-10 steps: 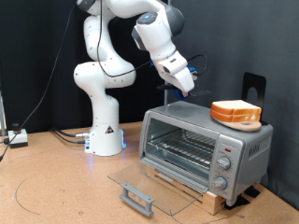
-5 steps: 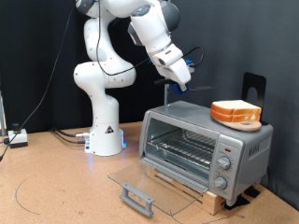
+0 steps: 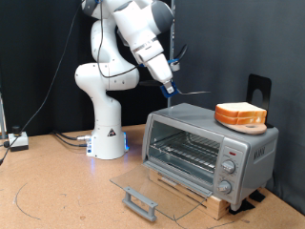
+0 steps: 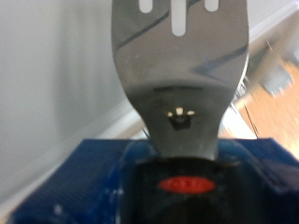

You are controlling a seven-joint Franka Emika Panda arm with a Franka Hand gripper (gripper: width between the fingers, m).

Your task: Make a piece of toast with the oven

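The silver toaster oven point(image 3: 210, 148) stands on a wooden board at the exterior view's right. Its glass door point(image 3: 157, 186) is folded down flat, with the grey bar handle point(image 3: 139, 202) in front. The wire rack inside is bare. Tan bread with an orange-brown crust point(image 3: 240, 115) lies on the oven's roof; it is a stack of two slices. My gripper point(image 3: 169, 82) hangs above and left of the oven. It is shut on a metal spatula point(image 4: 182, 65) with a slotted blade and a black handle point(image 4: 93, 182).
The white robot base point(image 3: 107, 134) stands behind the oven at the left, with cables point(image 3: 67, 139) on the brown table. A black stand point(image 3: 259, 88) rises behind the oven at the right. A small box point(image 3: 17, 141) sits at the far left.
The arm has swung up and to the exterior view's left with the spatula, away from the bread on the oven's roof. The bread and the oven have not moved.
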